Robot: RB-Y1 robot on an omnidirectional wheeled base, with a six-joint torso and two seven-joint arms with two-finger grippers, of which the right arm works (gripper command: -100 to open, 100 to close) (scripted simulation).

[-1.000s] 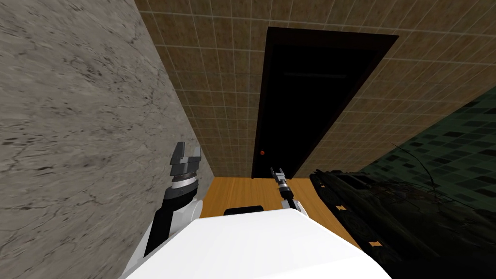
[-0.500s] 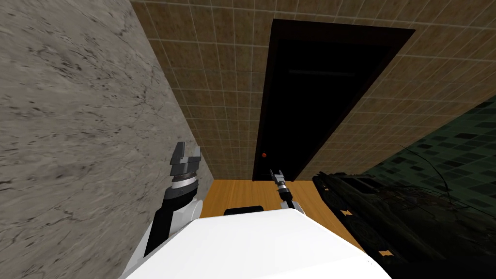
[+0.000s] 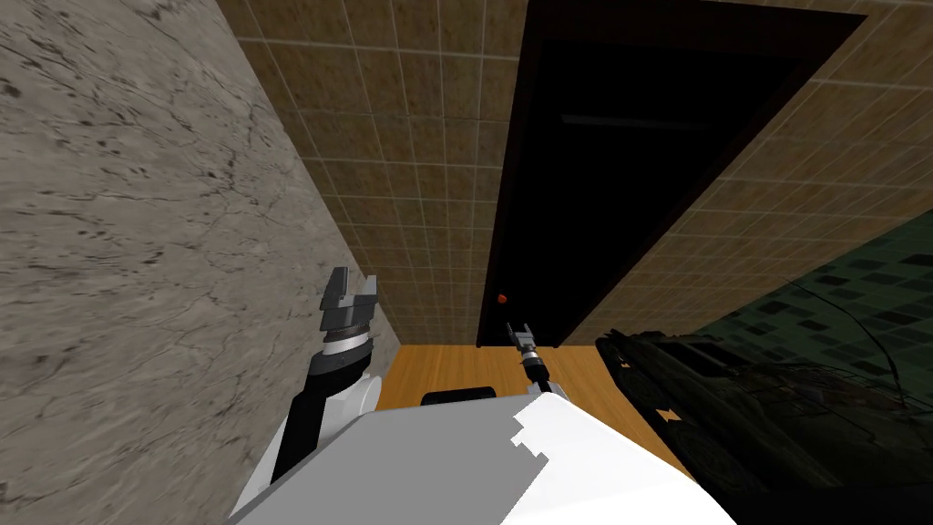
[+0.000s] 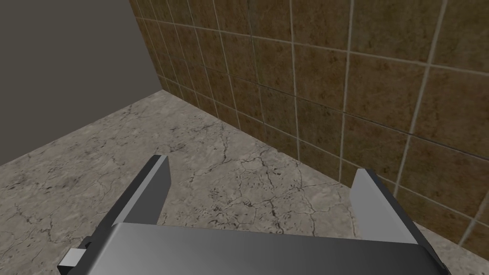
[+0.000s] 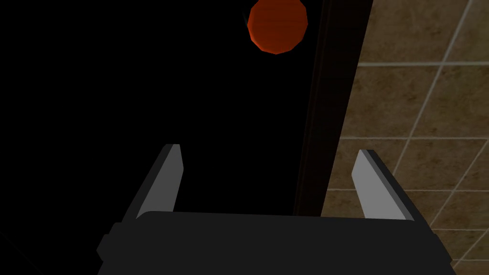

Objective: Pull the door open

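Door [image 3: 629,182]: dark, apparently shut in its dark frame [image 3: 512,182], set in the brown tiled wall [image 3: 410,137] at 12 to 1 o'clock of the head view. Small orange-red knob [image 3: 502,298] low on the panel as seen from above, at 7 o'clock of it, close to the frame side nearest the marbled grey wall [image 3: 137,228] at 9 o'clock. Right gripper [image 3: 519,326] low in front of the door, over the wooden floor [image 3: 456,365], with the knob at 11 o'clock from its tips, near but apart. Left gripper [image 3: 355,281] raised at 9 o'clock of the right one, close to the marbled grey wall and well apart from the door. Dark bulky shape [image 3: 756,410] at 4 o'clock, too dim to name.

Left wrist view: left gripper [image 4: 261,164] with its 2 fingers spread wide, nothing between them.

Right wrist view: right gripper [image 5: 270,149] spread wide and empty, pointed at the door [image 5: 143,71]. Knob [image 5: 277,26] ahead of the fingertips, roughly in line with the gap, not touched. Frame [image 5: 329,95] and tiled wall [image 5: 420,95] just past 1 finger.

Progress, as a judgement: early. Approach nearly lined up, but no grasp, no pull, no visible gap at the door. Left to do: close in on the knob, pinch it, then draw back to swing the door.
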